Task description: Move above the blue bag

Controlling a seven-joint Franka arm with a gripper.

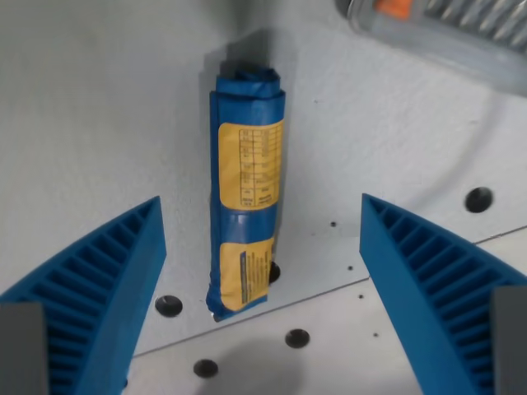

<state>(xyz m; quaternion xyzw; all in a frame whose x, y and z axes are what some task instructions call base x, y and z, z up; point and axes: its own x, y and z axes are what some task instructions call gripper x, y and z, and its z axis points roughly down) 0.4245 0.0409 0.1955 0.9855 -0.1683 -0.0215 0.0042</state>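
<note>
Blue bag [245, 193], a rolled blue plastic packet with yellow printed labels, lying lengthwise on the white perforated table [90, 107], running from near to far. Nearest the camera, the gripper [262, 284] with ribbed blue fingers [99, 280] stands wide apart and holds nothing; the bag's near end lies between the fingers, touching neither. Dark round holes dot the near tabletop. At far right, a blurred grey object with an orange part [436, 29] rests on the table.
</note>
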